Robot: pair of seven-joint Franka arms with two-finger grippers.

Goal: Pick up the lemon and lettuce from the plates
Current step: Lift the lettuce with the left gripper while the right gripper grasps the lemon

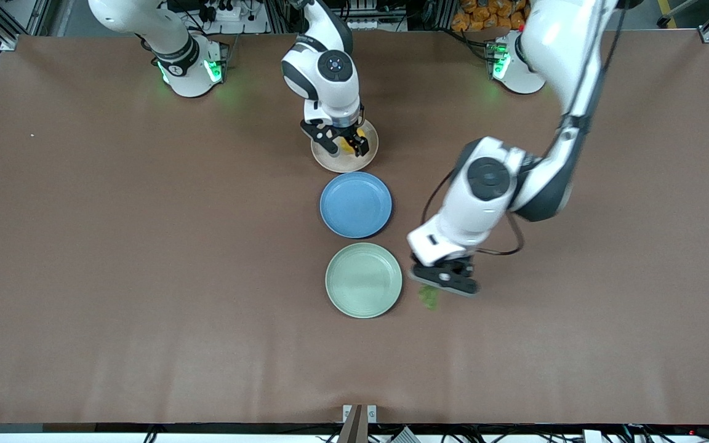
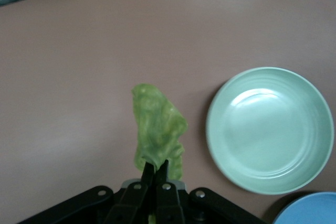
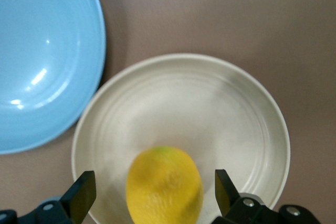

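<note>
The lemon [image 3: 164, 184], yellow and rounded, lies on the beige plate [image 3: 210, 103]. My right gripper [image 3: 153, 183] is open, with one finger on each side of the lemon and a gap on both sides. In the front view the right gripper [image 1: 343, 146] is low over the beige plate [image 1: 342, 163]. My left gripper [image 2: 156, 165] is shut on the crinkled green lettuce [image 2: 157, 124] by its stem end. In the front view the left gripper [image 1: 444, 280] holds the lettuce [image 1: 428, 297] over bare table beside the mint green plate [image 1: 364, 280], which has nothing in it [image 2: 270, 129].
A blue plate [image 1: 356, 204] with nothing on it sits between the beige plate and the mint plate; it also shows in the right wrist view [image 3: 42, 61]. The three plates stand in a row at mid-table on the brown tabletop [image 1: 145, 246].
</note>
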